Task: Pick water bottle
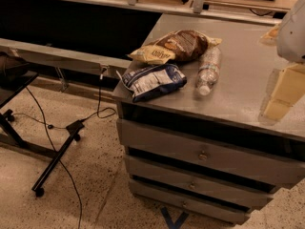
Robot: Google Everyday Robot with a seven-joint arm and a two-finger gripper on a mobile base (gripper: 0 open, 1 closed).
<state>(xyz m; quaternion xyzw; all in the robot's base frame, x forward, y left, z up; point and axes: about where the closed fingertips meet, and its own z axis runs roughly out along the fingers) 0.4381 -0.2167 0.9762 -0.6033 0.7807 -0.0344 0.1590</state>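
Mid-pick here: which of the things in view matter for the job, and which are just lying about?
For the job: water bottle, lying on its side on the counter; claw, at the right edge over the counter.
Lying about: blue-and-white bag; brown-and-yellow snack bag; floor cables; black stand.

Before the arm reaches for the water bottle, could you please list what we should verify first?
1. Water bottle in view, lying on its side on the counter: ok.
2. Cap end toward the camera, unobstructed: ok.
3. Clear of the blue-and-white bag: ok, a gap shows.
4. Clear of the brown snack bag: not ok, the bottle's far end seems to touch it.
5. Gripper lined up with the bottle: not ok, it sits at the counter's right side, apart from the bottle.
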